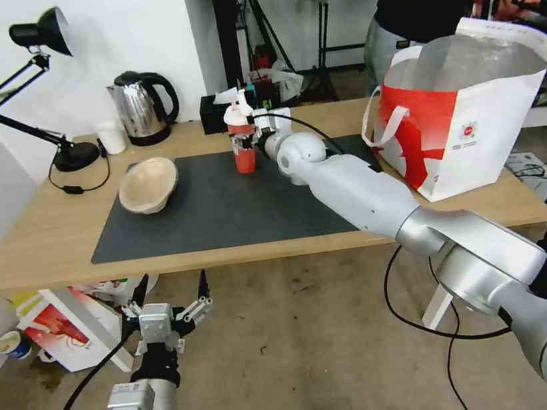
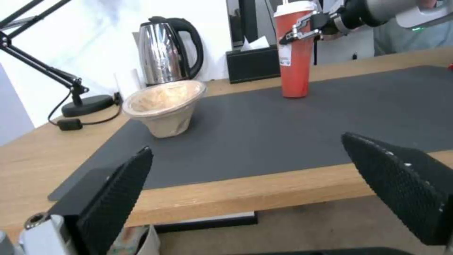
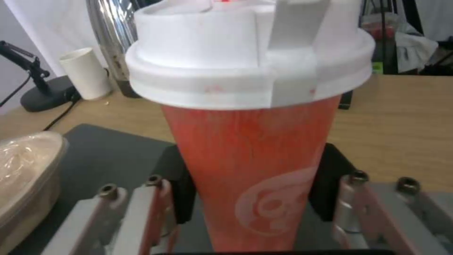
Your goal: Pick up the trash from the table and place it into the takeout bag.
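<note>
Between the right gripper's [image 3: 254, 198] black pads, closed against its sides: the red cup [image 1: 242, 143], standing on the mat [image 1: 220, 205]. Lift straight, keep it upright. The bag [image 1: 470, 118] gapes beyond the arm's elbow side. Left gripper [image 1: 168, 299] waits wide in front of the table [image 1: 36, 243].

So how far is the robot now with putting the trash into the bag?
Done: I cannot confirm anything; the inside of the bag is hidden. In hand: the right hand is closed on the red cup, which stands on the mat. Left: the beige bowl stands on the mat, untouched. The left hand waits open in front of the table edge.
</note>
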Motion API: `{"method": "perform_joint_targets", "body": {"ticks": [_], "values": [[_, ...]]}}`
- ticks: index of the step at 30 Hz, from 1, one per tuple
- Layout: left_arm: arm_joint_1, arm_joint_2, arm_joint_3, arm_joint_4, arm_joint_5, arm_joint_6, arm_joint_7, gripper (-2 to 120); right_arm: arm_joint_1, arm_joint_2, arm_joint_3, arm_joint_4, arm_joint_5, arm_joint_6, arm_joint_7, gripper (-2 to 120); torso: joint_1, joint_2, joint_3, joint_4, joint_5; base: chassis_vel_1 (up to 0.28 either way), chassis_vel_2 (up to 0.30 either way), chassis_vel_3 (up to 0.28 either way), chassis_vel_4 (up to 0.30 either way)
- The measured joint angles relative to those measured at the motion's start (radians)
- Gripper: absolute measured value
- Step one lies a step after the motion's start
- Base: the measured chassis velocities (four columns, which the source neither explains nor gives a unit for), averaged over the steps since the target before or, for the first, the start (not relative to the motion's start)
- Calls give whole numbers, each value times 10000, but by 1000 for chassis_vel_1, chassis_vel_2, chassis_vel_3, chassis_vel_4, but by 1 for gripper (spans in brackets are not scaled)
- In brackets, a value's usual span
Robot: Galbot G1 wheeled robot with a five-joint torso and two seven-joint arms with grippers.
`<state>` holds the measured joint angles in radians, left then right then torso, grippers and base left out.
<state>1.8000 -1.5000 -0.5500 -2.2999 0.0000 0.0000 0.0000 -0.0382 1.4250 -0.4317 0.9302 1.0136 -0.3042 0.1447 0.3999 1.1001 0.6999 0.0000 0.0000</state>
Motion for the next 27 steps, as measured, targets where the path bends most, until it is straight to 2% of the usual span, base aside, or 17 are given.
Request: {"method": "perform_joint_targets", "body": {"ticks": [2, 7, 9, 11, 14, 20, 27], "values": [[0, 0, 0, 0, 0, 0, 0, 100, -28, 2, 46, -98, -13, 54, -90, 37, 0, 0, -1, 1, 0, 0, 0, 0, 0], [0, 0, 0, 0, 0, 0, 0, 100, -78, -91, 89, 15, -30, 80, -104, 29, 1, -1, 0, 1, 0, 0, 0, 0, 0], [0, 0, 0, 0, 0, 0, 0, 100, -81, -333, 59, 449, 52, 24, 7, 22, 1, -3, 2, -2, -1, 0, 0, 0, 0], [0, 0, 0, 0, 0, 0, 0, 100, -80, -455, 51, 695, 143, 22, 96, 20, 1, -3, 1, -2, 0, 0, 0, 0, 0], [0, 0, 0, 0, 0, 0, 0, 100, -133, -915, 112, 1652, 354, -4, 459, 11, 1, -3, 2, 0, 0, 0, 0, 0, 0], [0, 0, 0, 0, 0, 0, 0, 100, 356, -1474, 189, 2522, 717, -134, 674, 7, 1, -3, 1, 1, -1, 0, 0, 0, 0], [0, 0, 0, 0, 0, 0, 0, 100, 1562, -2515, -39, 3839, 1654, -500, 1235, 7, 1, -3, 1, -1, 2, 0, 0, 0, 0]]}}
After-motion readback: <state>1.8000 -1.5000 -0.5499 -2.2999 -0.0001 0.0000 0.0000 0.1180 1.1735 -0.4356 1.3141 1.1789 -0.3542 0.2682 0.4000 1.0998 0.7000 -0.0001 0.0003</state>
